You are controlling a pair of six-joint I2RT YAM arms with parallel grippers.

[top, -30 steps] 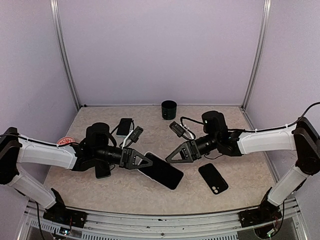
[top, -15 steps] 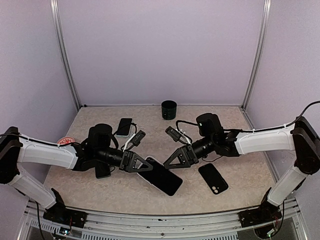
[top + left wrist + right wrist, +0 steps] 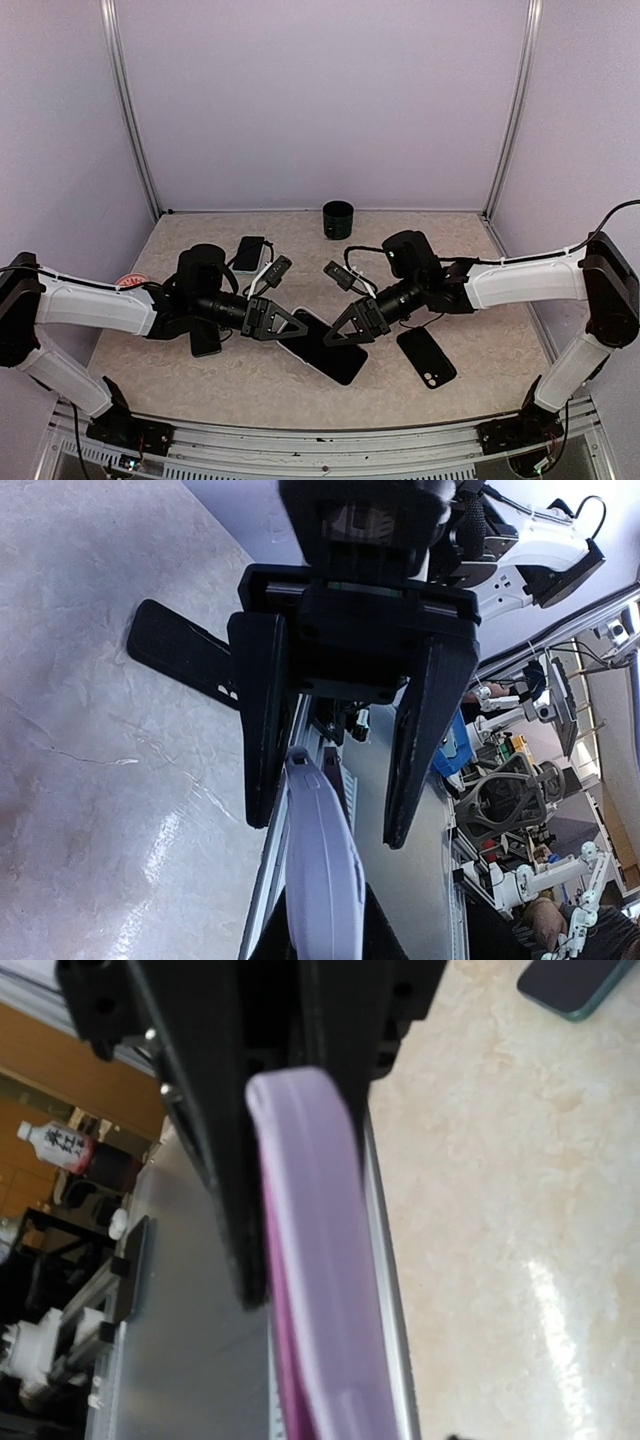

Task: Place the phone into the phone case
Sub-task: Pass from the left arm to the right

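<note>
The phone [image 3: 338,358] has a black screen and lavender sides and is held tilted above the table between my two grippers. My left gripper [image 3: 296,327] is closed on its left end. In the left wrist view the phone's edge [image 3: 320,870] lies against one finger of my right gripper, apart from the other. My right gripper [image 3: 340,336] is on the phone's right part. In the right wrist view the phone [image 3: 310,1260] is pressed against one dark finger [image 3: 235,1180]; the other is hidden. The black phone case [image 3: 427,357] lies flat to the right and also shows in the left wrist view [image 3: 180,645].
A black cup [image 3: 338,219] stands at the back centre. Another dark phone [image 3: 249,253] lies at the back left, and it shows in the right wrist view [image 3: 575,985]. A red-and-white round thing [image 3: 128,285] lies by the left arm. Walls close in three sides.
My right gripper has moved left and down from beside the case to the phone's right part. My left gripper and the phone have shifted only slightly.
</note>
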